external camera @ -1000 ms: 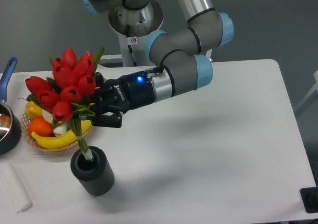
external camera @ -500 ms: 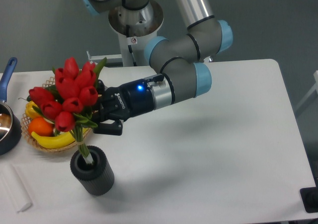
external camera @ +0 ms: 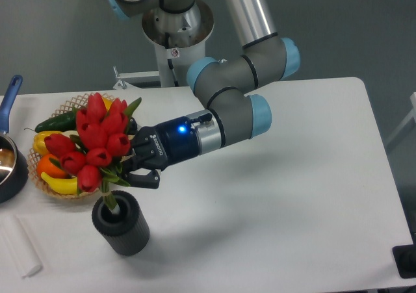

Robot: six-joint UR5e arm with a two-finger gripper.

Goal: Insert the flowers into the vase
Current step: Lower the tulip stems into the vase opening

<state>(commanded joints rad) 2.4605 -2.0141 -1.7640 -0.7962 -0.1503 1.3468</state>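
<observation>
the flowers stand with their stems down in the mouth of the vase, red buds just above its rim, in front of the wicker basket. to their right, the gripper is clamped on the leafy stems.

White table. At left edge: dark pot with blue handle. Beside it: wicker basket with fruit, vegetables. Just in front of basket: grey ribbed vase, upright. Front-left corner: white flat block. Far-right front edge: black object, partly cut off.
</observation>
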